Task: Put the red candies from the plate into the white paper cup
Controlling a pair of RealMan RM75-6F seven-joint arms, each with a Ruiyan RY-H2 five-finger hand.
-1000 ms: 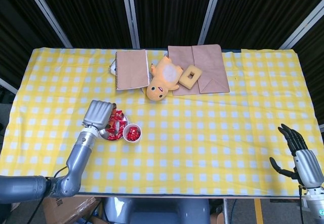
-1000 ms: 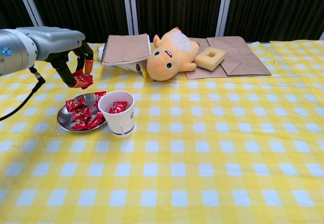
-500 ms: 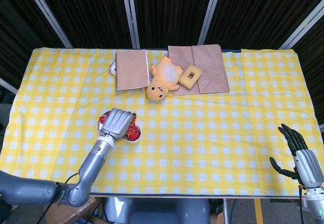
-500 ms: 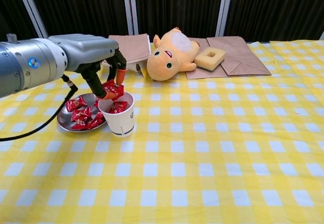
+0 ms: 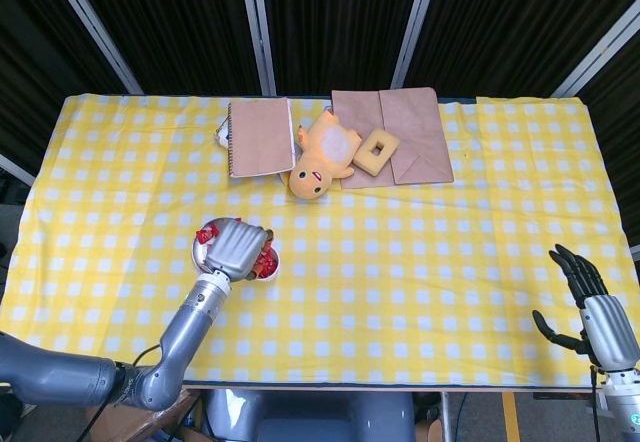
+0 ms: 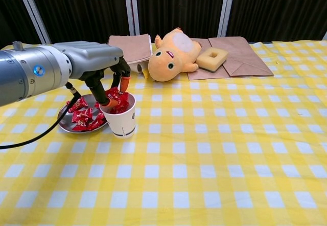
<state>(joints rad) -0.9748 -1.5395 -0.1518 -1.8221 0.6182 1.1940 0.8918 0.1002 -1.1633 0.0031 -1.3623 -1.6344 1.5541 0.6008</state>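
My left hand point(image 6: 104, 75) hung over the mouth of the white paper cup point(image 6: 119, 117), its fingertips point(image 6: 124, 83) dipped to the rim and pinching a red candy point(image 6: 115, 97) just above the sweets already lying inside. From the head view, the same hand point(image 5: 238, 247) covered most of the cup and part of the plate point(image 5: 199, 250), which sat touching the cup at its 9 o'clock. More red candies point(image 6: 82, 117) lay heaped on that metal plate point(image 6: 66, 126).

My right hand point(image 5: 580, 297) rested well apart at the bench's 4 o'clock corner, fingers spread and holding nothing; the chest view did not show it.

Toward 12 o'clock on the yellow checked bench point(image 6: 214, 154), a stuffed toy point(image 6: 173, 54) lay on its back, its head pointing to 7 o'clock. A brown notebook point(image 6: 127, 48) sat just beside it at 9 o'clock, and a square sponge block with a hole point(image 6: 212, 59) rested at its 3 o'clock on folded brown paper bags point(image 6: 245, 57).
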